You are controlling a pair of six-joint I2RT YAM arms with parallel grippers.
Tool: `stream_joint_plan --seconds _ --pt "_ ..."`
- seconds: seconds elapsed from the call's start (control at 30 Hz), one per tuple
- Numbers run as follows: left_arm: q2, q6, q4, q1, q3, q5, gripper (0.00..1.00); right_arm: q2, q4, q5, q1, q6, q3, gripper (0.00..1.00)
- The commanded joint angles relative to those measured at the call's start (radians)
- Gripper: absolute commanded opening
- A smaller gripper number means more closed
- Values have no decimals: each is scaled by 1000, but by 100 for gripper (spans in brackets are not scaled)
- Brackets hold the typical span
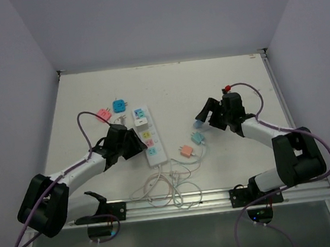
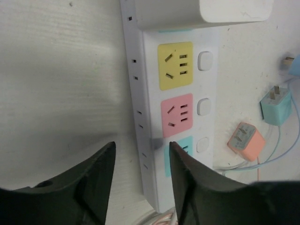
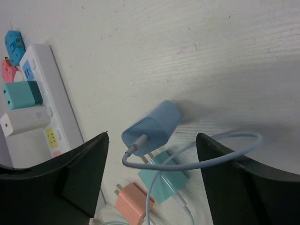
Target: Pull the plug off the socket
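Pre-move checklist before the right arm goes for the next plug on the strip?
1. Right gripper open: ok.
2. Blue plug out of the socket, lying on the table: ok.
3. Socket cleared: not ok; teal plug and white plug are seated.
4. Left gripper bracing the socket: open, astride its edge; contact cannot tell.
5. Right fingers clear of the cable: not ok; it loops between them and may snag.

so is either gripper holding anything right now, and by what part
Nothing is held. The right gripper is open, the blue plug sitting untouched between its jaws; the left gripper is open astride one edge of the socket.
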Motion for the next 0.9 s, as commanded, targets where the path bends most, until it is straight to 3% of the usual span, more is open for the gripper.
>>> stream_joint_plan --seconds 0.0,0.13,0.17,0.23,0.53,0.87 --pt "-70 32 -70 4 -6 -20 55 -65 -72 26 -3 -87 54 82" --pt "-144 42 -101 9 5 -21 80 -137 -210 74 0 -152 100 94" --pt "-155 43 -118 13 8 -23 92 -154 -228 80 3 -169 108 95" --pt "-185 60 -135 26 16 -18 100 -197 -273 108 29 -186 132 97" --pt "-290 173 -201 211 34 97 100 -197 -376 360 367 -227 241 99" --pt "-371 253 -273 334 36 120 100 71 -387 535 708 -169 371 99"
